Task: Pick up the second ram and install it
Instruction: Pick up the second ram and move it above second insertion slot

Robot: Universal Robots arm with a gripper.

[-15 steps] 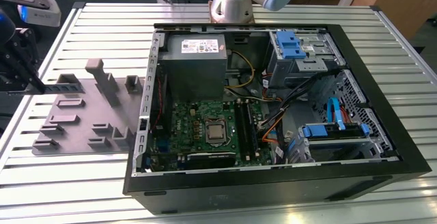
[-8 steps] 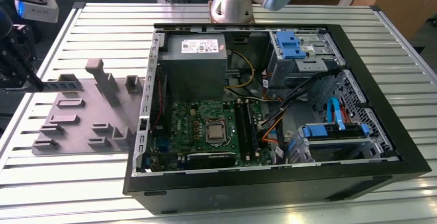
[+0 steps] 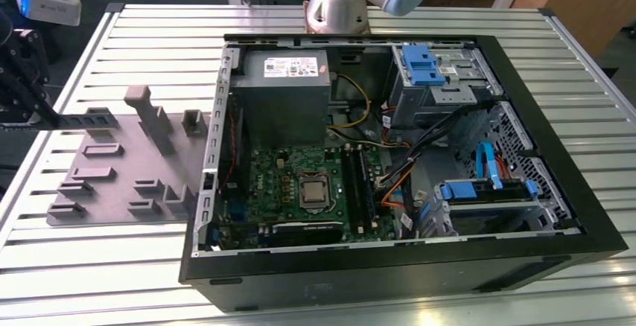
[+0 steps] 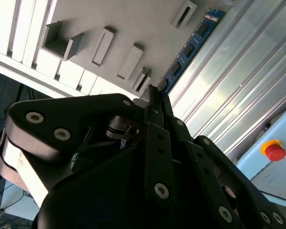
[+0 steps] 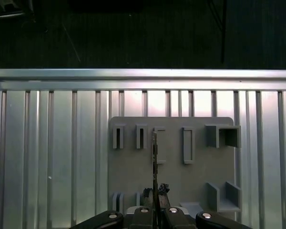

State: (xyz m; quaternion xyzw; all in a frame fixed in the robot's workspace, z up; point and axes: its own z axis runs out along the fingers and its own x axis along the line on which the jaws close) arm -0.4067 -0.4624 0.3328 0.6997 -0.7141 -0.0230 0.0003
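Jaws pressed together, pinching one end of the second ram [image 4: 193,45]. Its long axis runs straight out ahead of me, and it looks edge-on in the first wrist view. It hangs over the grey slotted holder [image 3: 109,184] on the slatted tabletop [image 3: 119,266]. The open computer case [image 3: 586,222] and its motherboard [image 3: 283,184] sit well off toward the exterior view's right.

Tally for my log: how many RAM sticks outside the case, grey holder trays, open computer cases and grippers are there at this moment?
RAM stick outside the case, the second ram: 1
Gripper, closed on that stick: 1
Grey holder tray: 1
Open computer case: 1
Total: 4
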